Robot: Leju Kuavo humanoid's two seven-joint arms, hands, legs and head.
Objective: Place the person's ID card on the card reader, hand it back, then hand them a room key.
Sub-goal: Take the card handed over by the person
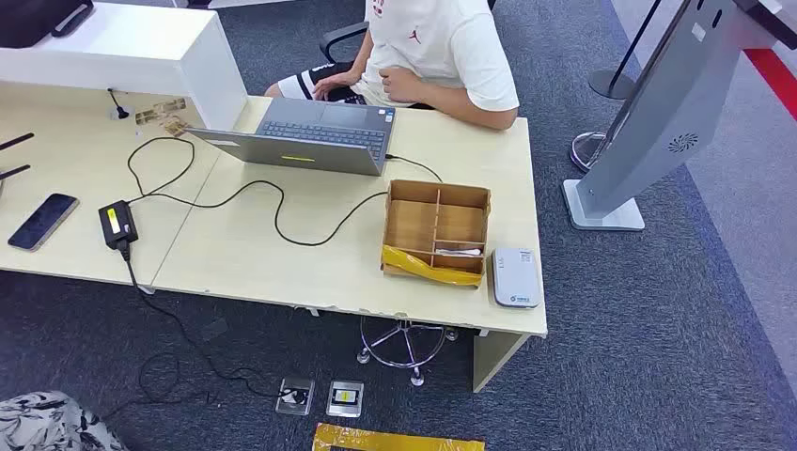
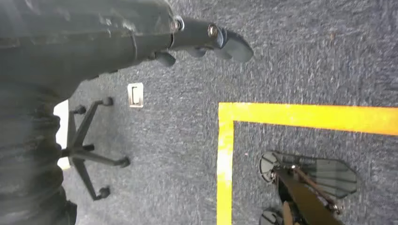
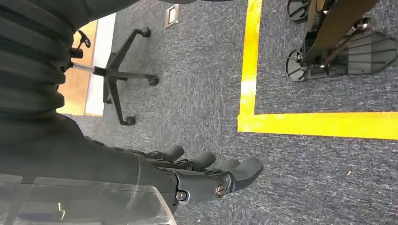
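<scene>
Both my hands hang over the grey carpet (image 3: pixel 305 187) holding nothing: the left hand (image 2: pixel 206 40) and the right hand (image 3: pixel 206 171) each have their fingers loosely extended and apart, near the yellow tape (image 3: pixel 248 61) on the floor. Ahead on the desk (image 1: pixel 282 263), the white card reader (image 1: pixel 515 277) lies just beside the divided cardboard box (image 1: pixel 436 230), where a pale card (image 1: pixel 458 252) rests in a near slot. Across the desk a person (image 1: pixel 437 56) sits behind an open laptop (image 1: pixel 315 136); I cannot tell where the ID card is.
</scene>
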